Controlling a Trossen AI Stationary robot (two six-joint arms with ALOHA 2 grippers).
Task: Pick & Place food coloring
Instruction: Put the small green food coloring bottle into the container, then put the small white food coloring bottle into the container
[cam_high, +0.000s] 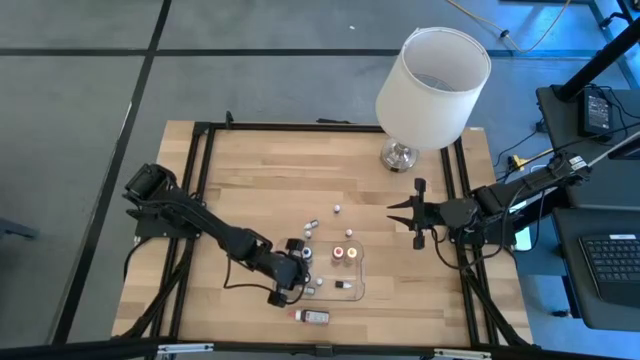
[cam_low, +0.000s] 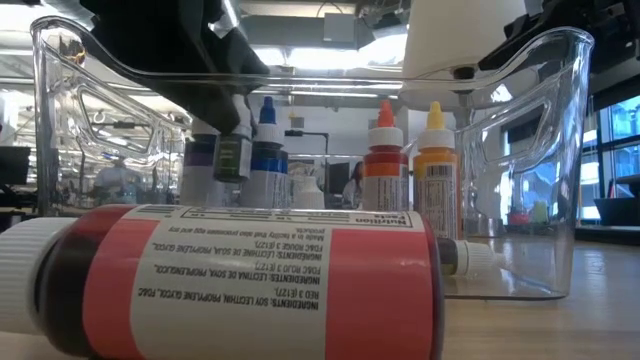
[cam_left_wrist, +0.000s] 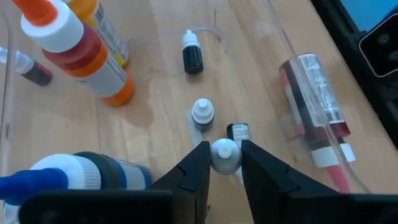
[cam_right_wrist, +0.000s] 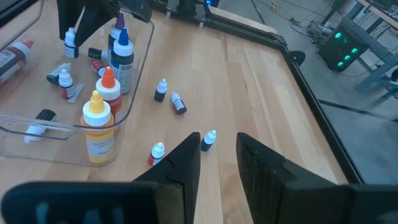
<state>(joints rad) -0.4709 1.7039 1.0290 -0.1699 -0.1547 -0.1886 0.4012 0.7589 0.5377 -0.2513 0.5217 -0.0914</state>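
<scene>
My left gripper (cam_high: 306, 262) reaches down into the clear tray (cam_high: 362, 278) and is shut on a tiny white-capped food coloring bottle (cam_left_wrist: 225, 155). Taller red (cam_low: 385, 170), orange (cam_low: 435, 170) and blue (cam_low: 268, 160) bottles stand in the tray on their bases. Tiny bottles lie on its floor, one of them dark (cam_left_wrist: 193, 56). More tiny bottles (cam_right_wrist: 178, 102) sit on the wood beyond the tray. My right gripper (cam_right_wrist: 217, 149) waits open at the table's right, with nothing between its fingers. My left gripper pinches the tiny bottle's white cap (cam_left_wrist: 225, 157) between its two fingertips, coming slanting down from above. The dark labelled body (cam_low: 232, 155) hangs about upright below the fingers, inside the tray. I cannot tell whether its base touches the tray floor.
A big red bottle (cam_high: 313, 316) lies on its side near the table's front edge, just outside the tray. A white-shaded lamp (cam_high: 430, 80) stands at the far right. A black frame (cam_high: 200, 180) runs around the tabletop. Bare wood lies left of the tray.
</scene>
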